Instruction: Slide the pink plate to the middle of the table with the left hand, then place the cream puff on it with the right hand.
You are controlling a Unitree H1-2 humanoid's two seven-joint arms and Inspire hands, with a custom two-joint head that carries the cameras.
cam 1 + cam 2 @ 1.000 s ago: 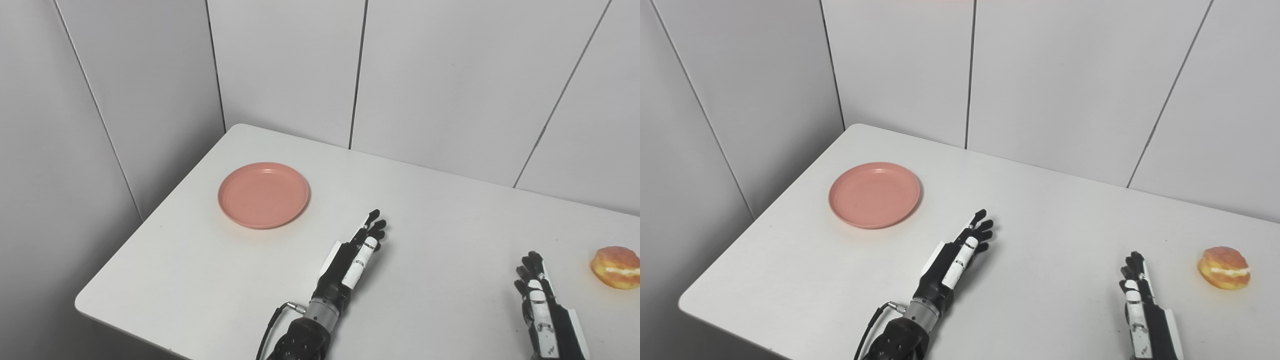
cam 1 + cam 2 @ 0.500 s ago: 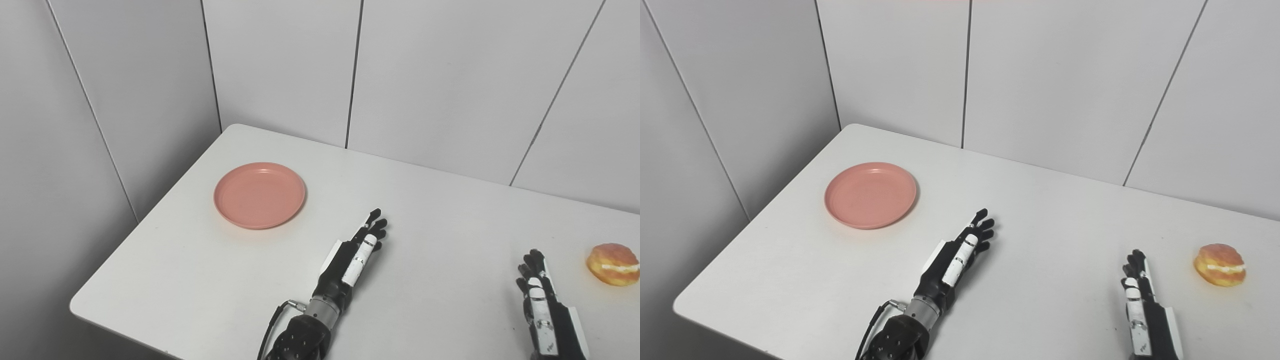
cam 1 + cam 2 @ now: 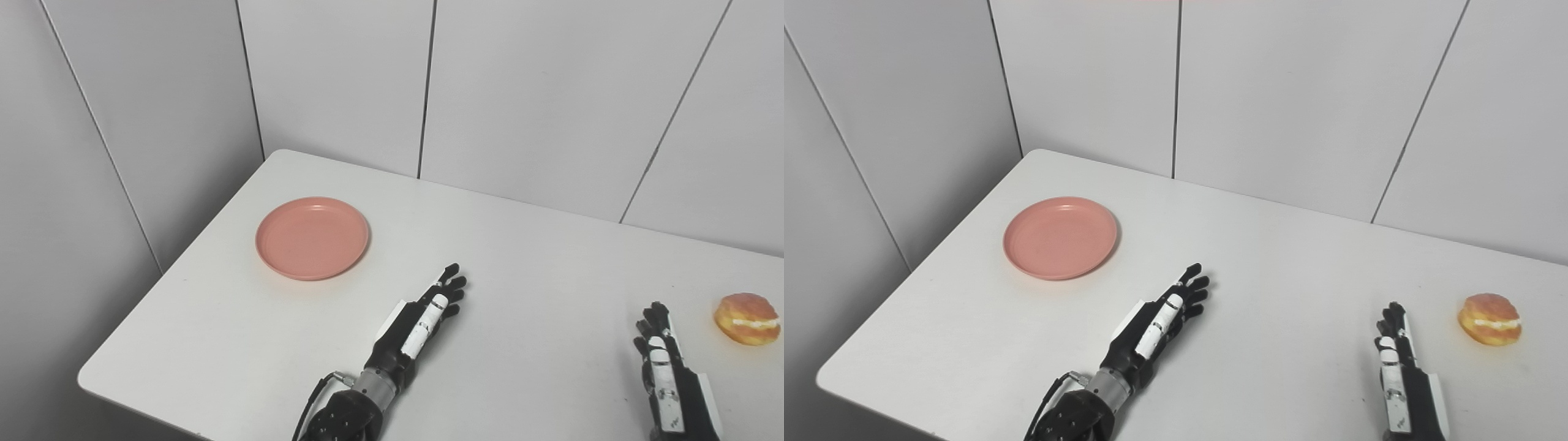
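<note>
White table (image 3: 539, 275) in a corner of pale grey panelled walls (image 3: 343, 79). Pink plate (image 3: 312, 237) flat on the left part of the tabletop, empty, near the left edge. Cream puff (image 3: 747, 318) far right, on the table, well apart from the plate. Left hand (image 3: 422, 318) low over the middle of the table, fingers straight and spread apart, holding nothing, pointing up and to the right, clear of the plate. Right hand (image 3: 664, 373) at the bottom right, fingers extended, empty, near the cream puff but not touching it.
</note>
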